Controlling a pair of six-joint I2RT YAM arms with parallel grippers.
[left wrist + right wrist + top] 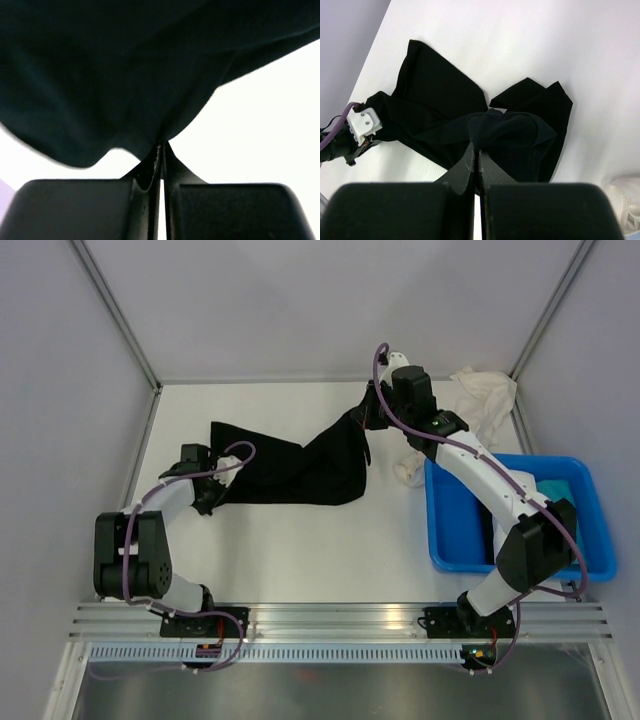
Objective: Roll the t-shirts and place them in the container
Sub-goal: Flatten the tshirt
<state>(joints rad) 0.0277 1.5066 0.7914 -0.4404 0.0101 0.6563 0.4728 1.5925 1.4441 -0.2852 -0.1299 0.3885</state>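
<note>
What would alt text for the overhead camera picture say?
A black t-shirt is held between two robot grippers over a white table: the left gripper pinches one end, the right gripper holds the other end raised. A cream t-shirt lies crumpled at the far right corner, and a blue tub sits on the table's right side.

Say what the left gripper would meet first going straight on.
More of the black cloth t-shirt, whose edge the left gripper pinches; the fabric fills the view ahead, though depth is unclear.
</note>
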